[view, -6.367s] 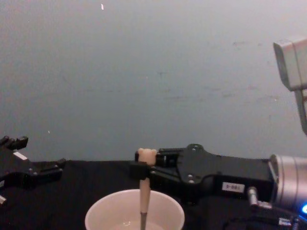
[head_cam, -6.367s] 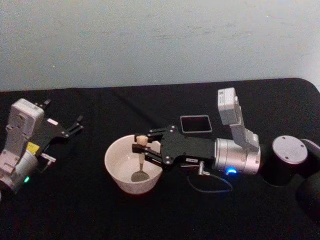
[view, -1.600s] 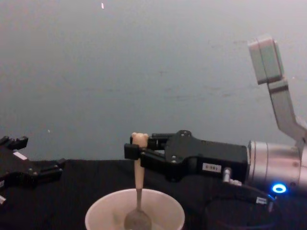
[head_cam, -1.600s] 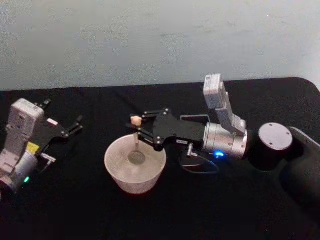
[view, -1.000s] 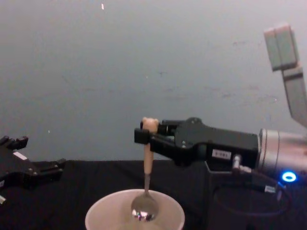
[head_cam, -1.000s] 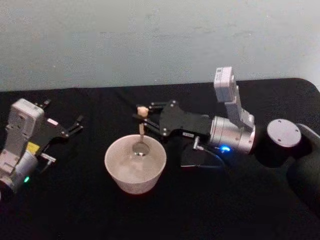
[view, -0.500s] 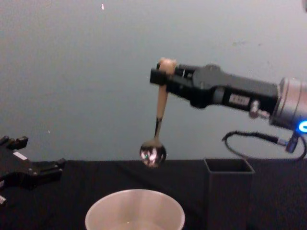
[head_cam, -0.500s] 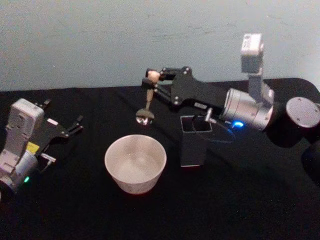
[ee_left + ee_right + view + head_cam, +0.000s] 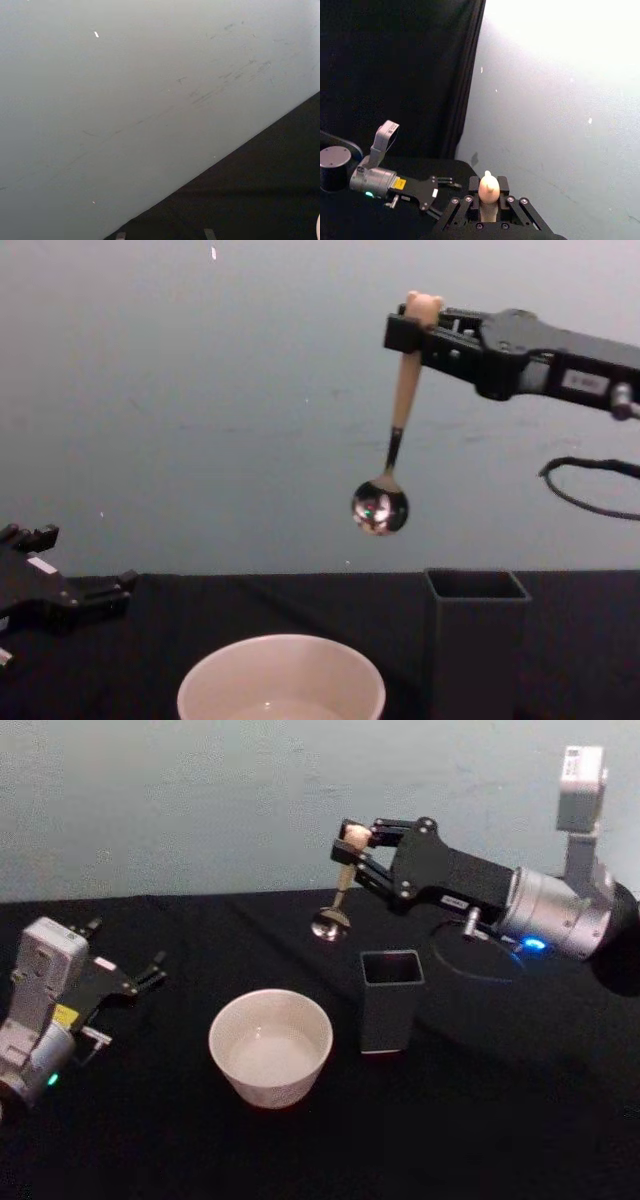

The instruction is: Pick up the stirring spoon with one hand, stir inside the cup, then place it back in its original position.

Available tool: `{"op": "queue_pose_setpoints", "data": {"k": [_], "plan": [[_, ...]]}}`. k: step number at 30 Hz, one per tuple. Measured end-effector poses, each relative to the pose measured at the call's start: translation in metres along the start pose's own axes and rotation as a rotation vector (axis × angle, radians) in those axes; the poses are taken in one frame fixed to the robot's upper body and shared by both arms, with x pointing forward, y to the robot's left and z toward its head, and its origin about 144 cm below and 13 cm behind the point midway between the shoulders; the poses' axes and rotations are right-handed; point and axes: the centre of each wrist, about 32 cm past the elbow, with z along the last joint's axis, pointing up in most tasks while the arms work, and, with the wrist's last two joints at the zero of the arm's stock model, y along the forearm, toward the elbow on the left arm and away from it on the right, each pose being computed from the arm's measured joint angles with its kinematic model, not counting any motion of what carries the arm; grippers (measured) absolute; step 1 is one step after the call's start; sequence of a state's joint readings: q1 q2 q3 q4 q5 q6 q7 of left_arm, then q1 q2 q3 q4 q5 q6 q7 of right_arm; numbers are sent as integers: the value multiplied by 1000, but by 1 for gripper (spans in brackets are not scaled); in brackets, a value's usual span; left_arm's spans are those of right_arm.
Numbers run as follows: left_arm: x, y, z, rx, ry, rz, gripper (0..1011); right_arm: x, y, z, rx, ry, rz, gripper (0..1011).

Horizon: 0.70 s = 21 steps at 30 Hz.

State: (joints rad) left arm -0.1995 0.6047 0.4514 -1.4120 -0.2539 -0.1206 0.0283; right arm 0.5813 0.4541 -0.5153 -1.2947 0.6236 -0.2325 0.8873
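Return step. Right claw (image 9: 352, 845) clamped on the peach bear-topped, metal-bowled stirring spoon (image 9: 398, 410), held high, just short of the tall dark grey square holder (image 9: 390, 1005). Wide cream-white cup (image 9: 268, 1088) is done with, I'd say. Next: centre over holder, lower straight. Left claw (image 9: 150, 970) parked desk-left, apart.

Head: high, angled down.
Chest: low, level, shares cup (image 9: 281, 680) and holder (image 9: 477, 650) with head.
Right wrist: just behind the fingers (image 9: 503, 187) of the right gripper (image 9: 489, 199), facing the wall (image 9: 560, 100).
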Motion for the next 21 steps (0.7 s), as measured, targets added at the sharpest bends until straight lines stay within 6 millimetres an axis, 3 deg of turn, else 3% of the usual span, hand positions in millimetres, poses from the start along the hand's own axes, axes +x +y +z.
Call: {"op": "queue_pose_setpoints", "data": {"k": [12, 21], "plan": [[0, 0, 0, 0, 0, 0, 1001, -2, -30, 9, -44, -10, -52, 211], [0, 0, 0, 0, 0, 0, 1001, -7, -41, 11, -70, 3, -69, 211]]}}
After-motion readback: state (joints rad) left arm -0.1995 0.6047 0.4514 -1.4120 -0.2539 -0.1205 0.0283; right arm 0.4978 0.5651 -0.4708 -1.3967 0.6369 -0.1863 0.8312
